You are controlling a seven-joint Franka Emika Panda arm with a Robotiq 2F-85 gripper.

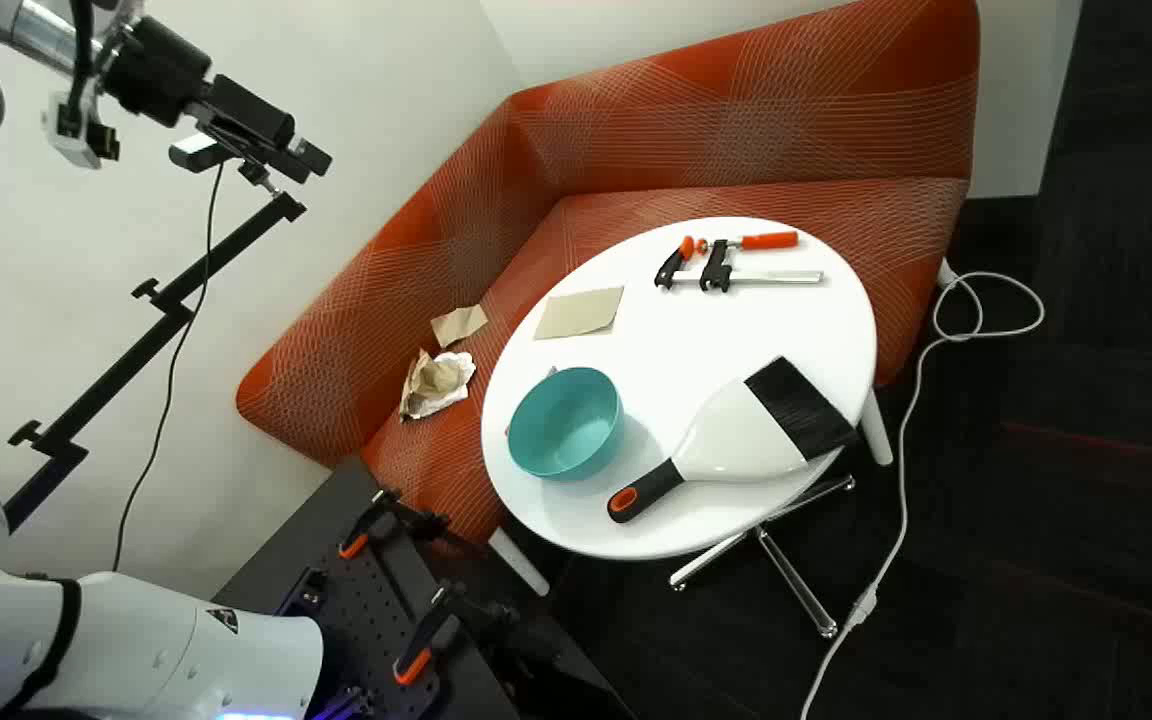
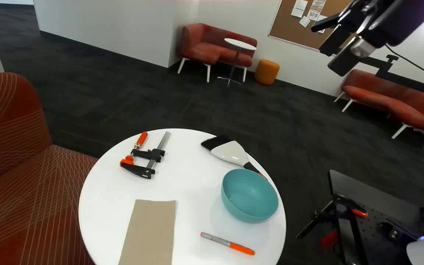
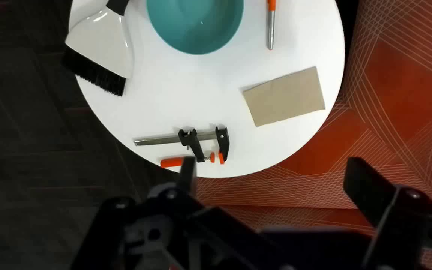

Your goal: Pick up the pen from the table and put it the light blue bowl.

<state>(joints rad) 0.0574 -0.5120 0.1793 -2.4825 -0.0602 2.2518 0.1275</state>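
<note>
The pen [image 2: 228, 243] is grey with an orange cap and lies flat on the white round table [image 2: 193, 180], beside the light blue bowl [image 2: 249, 197]. In the wrist view the pen [image 3: 271, 28] is at the top edge, with part of its cap cut off, near the bowl [image 3: 195, 26]. In an exterior view the bowl [image 1: 566, 425] hides most of the pen. The bowl looks empty. My gripper [image 3: 272, 165] is open with nothing between its fingers. It is high above and away from the table, as an exterior view shows my gripper [image 1: 301, 160] up by the wall.
A clamp [image 2: 147, 158], a white brush with black bristles [image 2: 230, 151] and a brown paper piece [image 2: 151, 230] lie on the table. A red bench [image 1: 756, 130] wraps the table's far side, with crumpled paper [image 1: 436, 383] on its seat. A black camera arm [image 1: 121, 375] stands near the wall.
</note>
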